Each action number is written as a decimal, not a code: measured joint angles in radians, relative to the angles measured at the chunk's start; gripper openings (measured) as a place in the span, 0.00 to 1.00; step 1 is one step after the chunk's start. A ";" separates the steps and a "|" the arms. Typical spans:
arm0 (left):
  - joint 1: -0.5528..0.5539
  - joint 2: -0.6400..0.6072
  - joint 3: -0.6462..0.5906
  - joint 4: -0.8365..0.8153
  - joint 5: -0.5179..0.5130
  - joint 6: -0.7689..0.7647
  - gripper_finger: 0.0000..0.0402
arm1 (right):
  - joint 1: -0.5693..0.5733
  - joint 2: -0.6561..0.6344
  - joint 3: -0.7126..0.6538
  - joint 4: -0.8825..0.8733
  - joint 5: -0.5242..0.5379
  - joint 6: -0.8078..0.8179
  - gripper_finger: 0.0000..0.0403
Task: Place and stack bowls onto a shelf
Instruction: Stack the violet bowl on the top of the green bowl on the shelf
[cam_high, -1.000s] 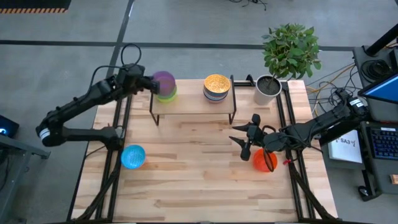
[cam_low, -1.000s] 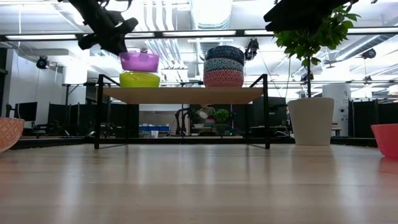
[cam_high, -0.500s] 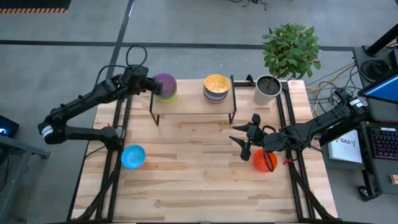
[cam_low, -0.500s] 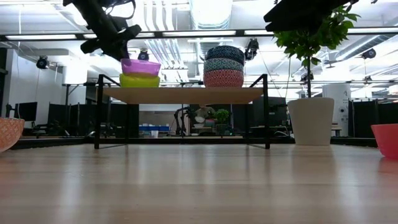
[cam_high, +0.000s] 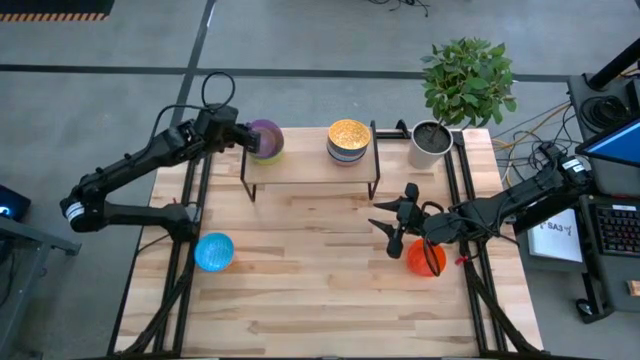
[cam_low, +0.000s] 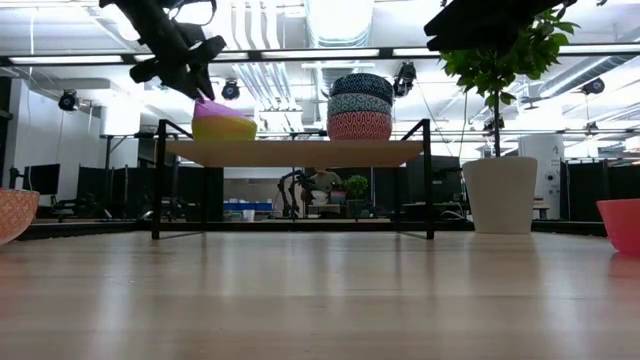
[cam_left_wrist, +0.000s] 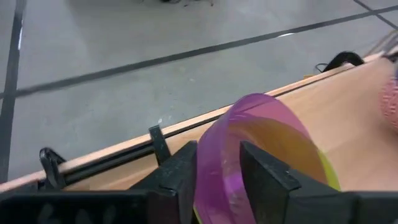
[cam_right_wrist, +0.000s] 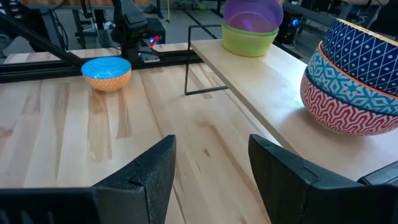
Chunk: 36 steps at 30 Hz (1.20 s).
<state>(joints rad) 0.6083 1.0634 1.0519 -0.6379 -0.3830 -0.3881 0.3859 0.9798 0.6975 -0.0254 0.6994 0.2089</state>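
High view, left to right: light blue bowl (cam_high: 214, 252) on table. Left gripper (cam_high: 247, 139) at shelf (cam_high: 300, 166) left end, fingers astride purple bowl (cam_high: 266, 137) rim, grip unclear; bowl nested in green bowl (cam_right_wrist: 249, 38). Three-bowl stack (cam_high: 348, 140) at shelf right. Right gripper (cam_high: 392, 226) wide open, empty, beside orange-red bowl (cam_high: 425, 257).

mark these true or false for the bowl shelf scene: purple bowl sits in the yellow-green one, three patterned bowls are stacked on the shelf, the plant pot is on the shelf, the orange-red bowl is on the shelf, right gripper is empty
1. The purple bowl is nested in the yellow-green bowl on the shelf. True.
2. Three patterned bowls are stacked on the shelf. True.
3. The plant pot stands on the shelf. False: it stands on the table, beside the shelf.
4. The orange-red bowl is on the shelf. False: it sits on the table near the right gripper.
5. The right gripper is open and empty. True.
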 joint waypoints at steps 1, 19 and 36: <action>-0.004 -0.006 0.000 0.005 0.000 0.017 0.27 | 0.000 0.000 0.000 0.000 0.000 0.000 0.48; -0.007 -0.054 -0.065 0.023 0.151 0.356 0.11 | 0.000 0.000 0.000 -0.006 0.001 -0.001 0.48; -0.006 -0.036 -0.074 -0.049 -0.021 0.090 0.01 | 0.000 0.000 -0.001 -0.012 0.002 0.008 0.48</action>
<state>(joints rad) 0.6022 1.0275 0.9778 -0.6872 -0.4037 -0.2983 0.3859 0.9798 0.6968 -0.0371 0.7010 0.2165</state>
